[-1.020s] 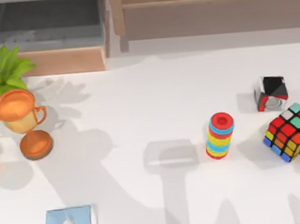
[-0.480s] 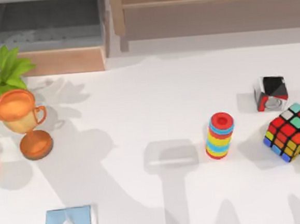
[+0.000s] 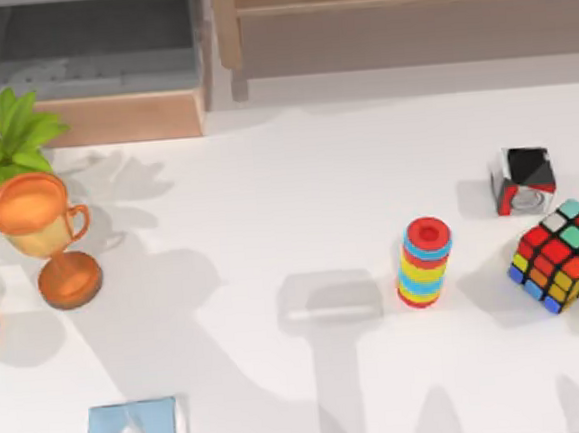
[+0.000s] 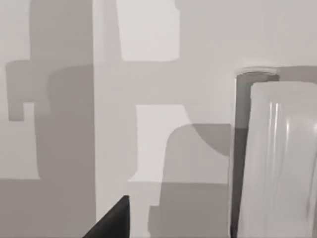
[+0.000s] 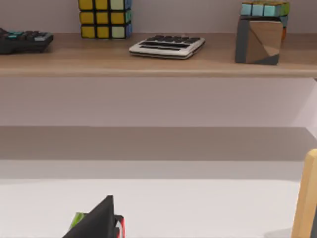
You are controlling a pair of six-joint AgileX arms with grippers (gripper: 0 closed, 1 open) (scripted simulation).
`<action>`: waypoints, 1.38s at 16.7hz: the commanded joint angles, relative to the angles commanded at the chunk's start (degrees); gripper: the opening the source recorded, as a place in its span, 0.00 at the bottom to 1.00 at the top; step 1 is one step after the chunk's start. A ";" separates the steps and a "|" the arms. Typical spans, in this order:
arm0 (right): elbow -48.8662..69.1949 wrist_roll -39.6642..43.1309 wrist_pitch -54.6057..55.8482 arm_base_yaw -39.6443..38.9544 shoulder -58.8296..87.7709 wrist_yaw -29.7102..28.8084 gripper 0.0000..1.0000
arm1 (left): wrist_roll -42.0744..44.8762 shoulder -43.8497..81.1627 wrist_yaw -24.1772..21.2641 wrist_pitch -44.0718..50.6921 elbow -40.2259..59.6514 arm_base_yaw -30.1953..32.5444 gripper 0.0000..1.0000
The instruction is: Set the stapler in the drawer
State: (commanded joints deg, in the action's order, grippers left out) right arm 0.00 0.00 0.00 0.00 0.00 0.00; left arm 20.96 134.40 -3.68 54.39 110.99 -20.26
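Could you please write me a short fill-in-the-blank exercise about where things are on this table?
1. The open drawer with grey inner walls and a light tan wooden front panel sits at the top view's ___ side.
2. The slim, whitish-translucent stapler lies on the white ___, not in the drawer.
3. The top ring of the striped ring stack is ___.
4. The shiny orange trophy cup stands beside a green ___.

Missing words: left; table; red; plant
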 joint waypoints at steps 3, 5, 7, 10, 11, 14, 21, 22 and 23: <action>0.00 0.00 0.00 0.00 0.00 0.00 1.00 | 0.00 0.00 0.00 0.00 0.00 0.00 1.00; 0.00 0.00 0.00 0.00 0.00 0.00 1.00 | 0.00 -0.03 0.00 0.00 0.01 0.09 1.00; 0.00 0.00 0.00 0.00 0.00 0.00 1.00 | 0.15 -0.52 -0.32 -0.53 -0.17 0.01 1.00; 0.00 0.00 0.00 0.00 0.00 0.00 1.00 | 1.29 -4.54 -3.12 -5.51 -1.99 -0.61 1.00; 0.00 0.00 0.00 0.00 0.00 0.00 1.00 | 1.92 -6.41 -4.52 -8.36 -3.11 -0.97 1.00; 0.00 0.00 0.00 0.00 0.00 0.00 1.00 | 4.65 -11.74 -9.23 -20.76 -8.70 -3.85 1.00; 0.00 0.00 0.00 0.00 0.00 0.00 1.00 | 17.71 -19.10 -20.54 -69.77 -31.58 -19.94 1.00; 0.00 0.00 0.00 0.00 0.00 0.00 1.00 | 20.32 -19.87 -22.03 -78.30 -35.27 -22.14 1.00; 0.00 0.00 0.00 0.00 0.00 0.00 1.00 | 23.14 -20.47 -23.48 -86.60 -39.02 -24.07 1.00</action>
State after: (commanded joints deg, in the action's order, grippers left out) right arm 0.00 0.00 0.00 0.00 0.00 0.00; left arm 44.10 113.92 -27.16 -32.22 71.96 -44.33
